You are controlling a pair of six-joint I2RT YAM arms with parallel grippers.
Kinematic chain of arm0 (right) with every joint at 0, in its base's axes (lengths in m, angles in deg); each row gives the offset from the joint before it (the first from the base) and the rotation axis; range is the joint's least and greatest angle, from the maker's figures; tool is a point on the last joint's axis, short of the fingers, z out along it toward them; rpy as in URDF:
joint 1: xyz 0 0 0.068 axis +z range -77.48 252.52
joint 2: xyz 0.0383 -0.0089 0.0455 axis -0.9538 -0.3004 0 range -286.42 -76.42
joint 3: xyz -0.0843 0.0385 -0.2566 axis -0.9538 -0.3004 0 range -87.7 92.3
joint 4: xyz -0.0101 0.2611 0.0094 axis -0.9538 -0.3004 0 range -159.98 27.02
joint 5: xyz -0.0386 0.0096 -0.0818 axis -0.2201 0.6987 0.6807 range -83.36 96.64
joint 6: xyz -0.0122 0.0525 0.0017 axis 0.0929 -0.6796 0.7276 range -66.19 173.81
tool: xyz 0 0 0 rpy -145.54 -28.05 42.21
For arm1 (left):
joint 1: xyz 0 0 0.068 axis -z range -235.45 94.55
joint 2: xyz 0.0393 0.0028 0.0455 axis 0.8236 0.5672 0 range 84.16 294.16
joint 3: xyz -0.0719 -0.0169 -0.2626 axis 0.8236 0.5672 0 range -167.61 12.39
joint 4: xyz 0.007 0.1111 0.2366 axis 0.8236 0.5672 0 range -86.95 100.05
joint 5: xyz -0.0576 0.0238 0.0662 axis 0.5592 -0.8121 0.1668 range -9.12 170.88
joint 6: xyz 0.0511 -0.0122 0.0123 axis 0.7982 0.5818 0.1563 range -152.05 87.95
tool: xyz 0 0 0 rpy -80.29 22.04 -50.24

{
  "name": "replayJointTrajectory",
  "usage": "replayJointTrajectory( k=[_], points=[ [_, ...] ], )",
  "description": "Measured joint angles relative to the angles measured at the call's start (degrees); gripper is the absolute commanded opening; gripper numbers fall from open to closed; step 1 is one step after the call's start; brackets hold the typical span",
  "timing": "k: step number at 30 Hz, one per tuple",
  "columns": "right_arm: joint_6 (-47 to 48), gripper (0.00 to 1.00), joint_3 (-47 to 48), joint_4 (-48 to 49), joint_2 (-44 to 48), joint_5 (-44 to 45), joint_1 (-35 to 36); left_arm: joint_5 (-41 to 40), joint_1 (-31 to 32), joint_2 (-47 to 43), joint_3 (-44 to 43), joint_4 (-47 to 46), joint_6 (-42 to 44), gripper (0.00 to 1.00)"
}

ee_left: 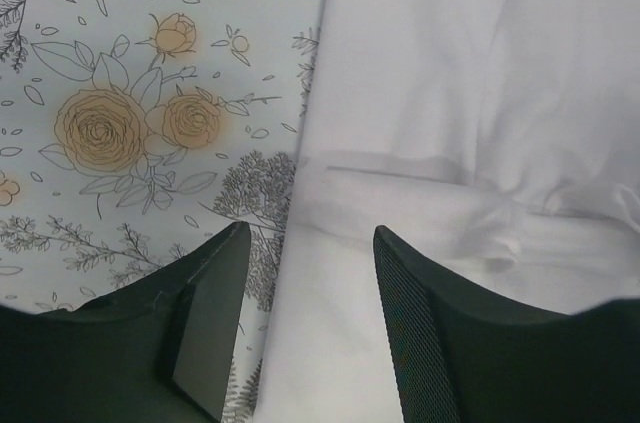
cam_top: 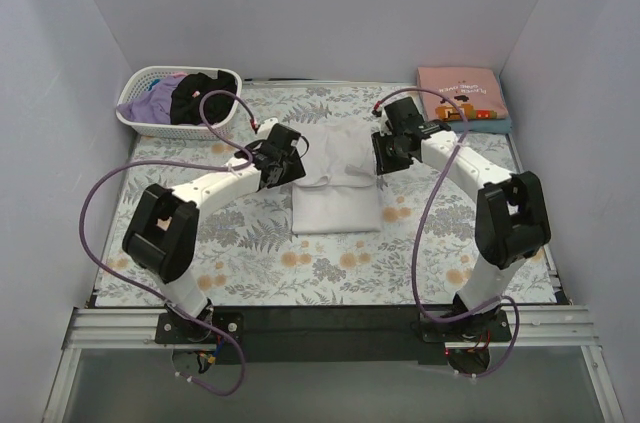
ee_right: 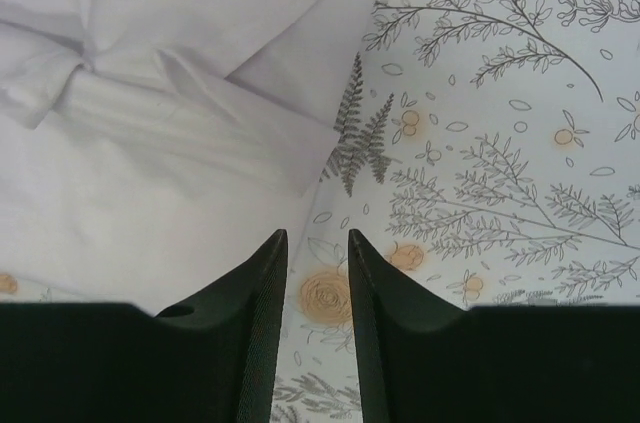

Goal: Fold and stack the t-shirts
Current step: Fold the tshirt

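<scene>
While the white t-shirt (cam_top: 335, 188) lies on the floral cloth (cam_top: 330, 268), left gripper (ee_left: 312, 235) gapes wide, right gripper (ee_right: 317, 239) narrowly, both empty.

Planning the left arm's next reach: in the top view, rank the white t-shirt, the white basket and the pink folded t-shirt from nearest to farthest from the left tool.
1. White t-shirt, right beside the left tool, table centre.
2. White basket, far-left corner.
3. Pink folded t-shirt, far-right corner.
</scene>
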Motion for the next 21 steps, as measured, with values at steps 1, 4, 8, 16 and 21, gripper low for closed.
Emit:
replayJointTrajectory(
  k=[1, 4, 8, 16, 21],
  points=[
    [0.0, 0.37, -1.1, 0.6, 1.9, 0.4, 0.5, -0.1, 0.5, -1.7, 0.7, -0.1, -0.1, 0.51],
    [-0.2, 0.33, -5.4, 3.5, 7.6, 0.1, 2.7, -0.5, 3.7, -7.4, 3.0, -0.5, -1.0, 0.42],
    [-1.6, 0.23, -10.6, 8.3, 11.2, -1.9, 6.4, 0.0, 9.8, -10.8, 6.4, -2.0, -2.8, 0.33],
    [-4.4, 0.22, -15.1, 16.5, 5.2, -5.3, 9.7, 2.1, 12.8, -3.9, 12.7, -2.1, -5.7, 0.31],
    [-4.8, 0.23, -14.6, 20.0, 0.8, -5.2, 9.7, 2.4, 12.8, -4.0, 13.9, -3.2, -6.7, 0.3]
  ],
)
